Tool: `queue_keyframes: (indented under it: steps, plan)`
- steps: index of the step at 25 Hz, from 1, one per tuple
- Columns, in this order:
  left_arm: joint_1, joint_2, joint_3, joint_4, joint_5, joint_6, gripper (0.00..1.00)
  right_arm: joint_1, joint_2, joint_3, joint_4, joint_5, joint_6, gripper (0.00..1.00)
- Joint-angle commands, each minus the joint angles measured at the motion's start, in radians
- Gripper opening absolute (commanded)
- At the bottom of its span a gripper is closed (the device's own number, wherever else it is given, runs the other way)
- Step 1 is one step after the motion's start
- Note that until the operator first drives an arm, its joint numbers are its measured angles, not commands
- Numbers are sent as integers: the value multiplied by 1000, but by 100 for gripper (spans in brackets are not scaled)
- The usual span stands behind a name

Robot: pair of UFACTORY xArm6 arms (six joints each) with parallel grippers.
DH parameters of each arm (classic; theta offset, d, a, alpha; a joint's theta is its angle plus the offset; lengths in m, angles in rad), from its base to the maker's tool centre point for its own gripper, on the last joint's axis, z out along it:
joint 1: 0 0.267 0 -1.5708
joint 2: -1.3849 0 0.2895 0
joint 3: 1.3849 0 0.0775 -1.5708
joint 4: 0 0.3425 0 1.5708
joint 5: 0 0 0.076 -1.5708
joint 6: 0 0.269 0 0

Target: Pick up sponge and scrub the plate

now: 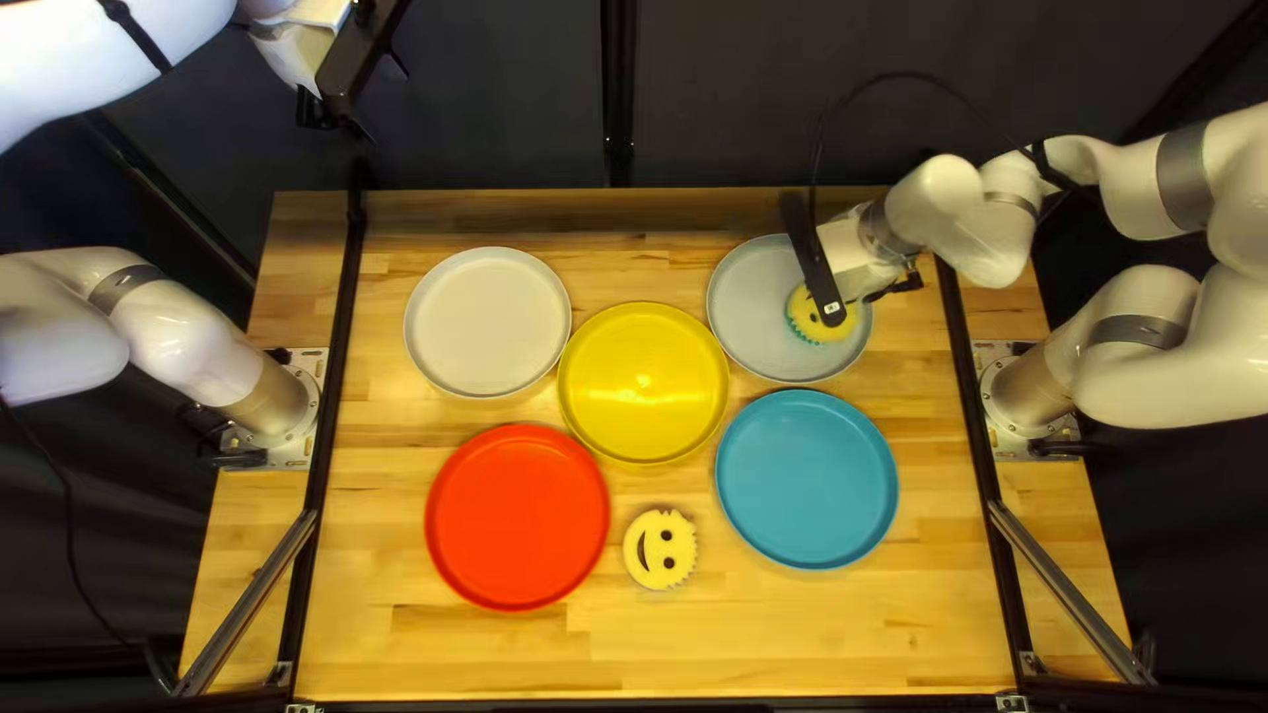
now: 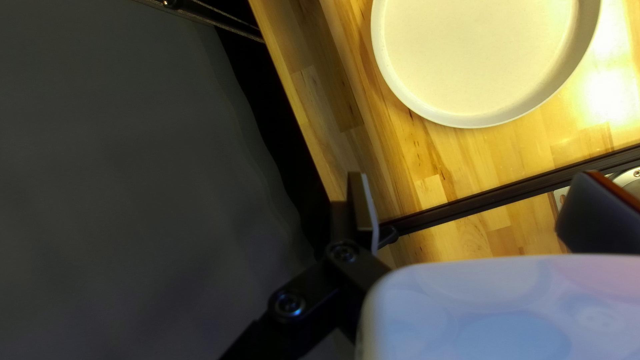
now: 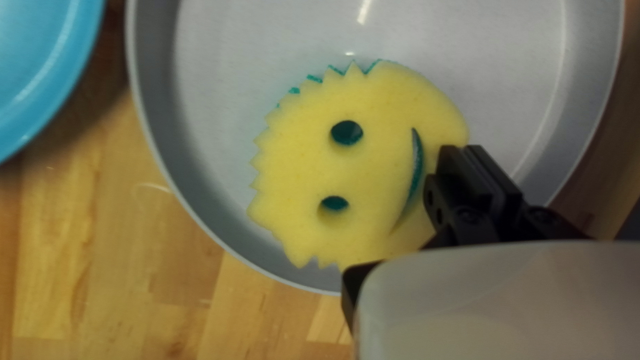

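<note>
Right claw at smile-side edge of sponge, inside gray plate.

Sponge on rear right plate

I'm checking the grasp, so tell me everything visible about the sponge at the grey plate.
The sponge is a round, foam-like smiley: yellow face, jagged edge along the eye side, two round eyes and a curved smile that show dark teal, and teal peeking out beneath the rim. It lies face up within the grey plate. The jaws of the right gripper appear closed on its smile-side edge, hiding part of it. Whether its underside presses flat on the plate cannot be seen.
</note>
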Motion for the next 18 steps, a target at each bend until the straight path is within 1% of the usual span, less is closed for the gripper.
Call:
queue_keyframes:
  steps: [1,2,5,8,13,16,18]
  plan:
    - [0,0,0,0,0,0,100,-18,103,-101,37,23,-29,0]
    - [0,0,0,0,0,0,100,-35,147,-144,49,35,-40,0]
    - [0,0,0,0,0,0,100,-69,222,-222,80,60,-74,0]
    - [0,0,0,0,0,0,100,-108,275,-279,117,74,-126,0]
    - [0,0,0,0,0,0,100,-165,326,-335,151,99,-180,0]
    - [0,0,0,0,0,0,100,-175,341,-353,153,118,-175,0]
    - [0,0,0,0,0,0,100,-163,337,-350,149,126,-152,0]
